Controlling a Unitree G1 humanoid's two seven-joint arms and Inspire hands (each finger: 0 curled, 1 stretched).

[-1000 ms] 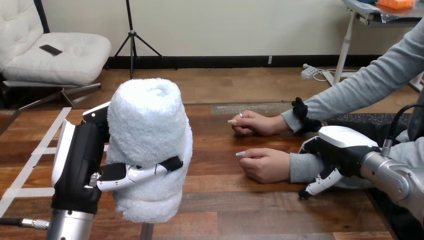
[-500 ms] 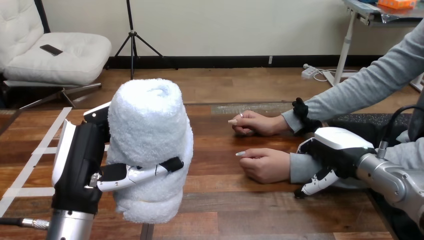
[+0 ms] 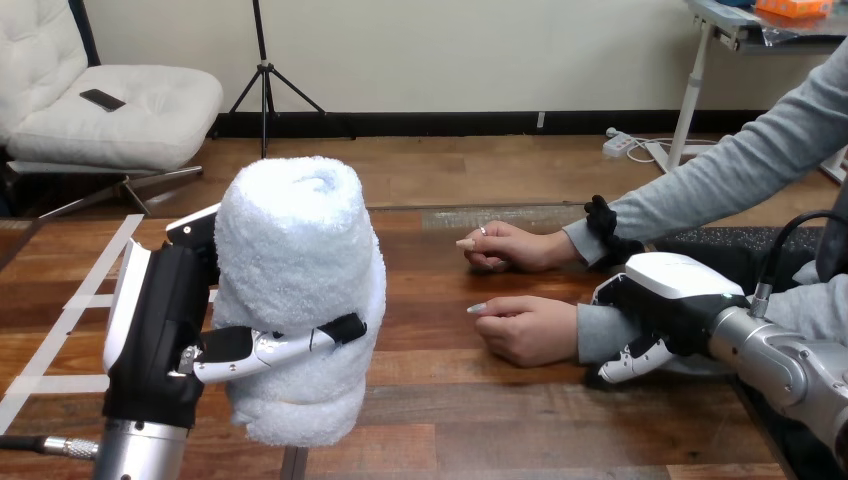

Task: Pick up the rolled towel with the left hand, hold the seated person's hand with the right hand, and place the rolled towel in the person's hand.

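Fluffy white rolled towel (image 3: 300, 260) stands upright in the left robot hand (image 3: 160, 330), above the bench (image 3: 470, 420).
Its fingers wrap the towel's middle; the right robot hand (image 3: 672, 295) lies over the person's near wrist (image 3: 596, 335), grip unclear.

Above the near-left part of the counter (image 3: 450, 420): rolled towel (image 3: 300, 270), upright, clasped from its left side by the left robot hand (image 3: 160, 320). Toward the right edge, resting on the counter: the person's farther hand (image 3: 512, 247) behind the person's nearer hand (image 3: 530, 328), apart. Just right of the nearer hand, over its forearm (image 3: 598, 334) by the right edge: right robot hand (image 3: 668, 300).
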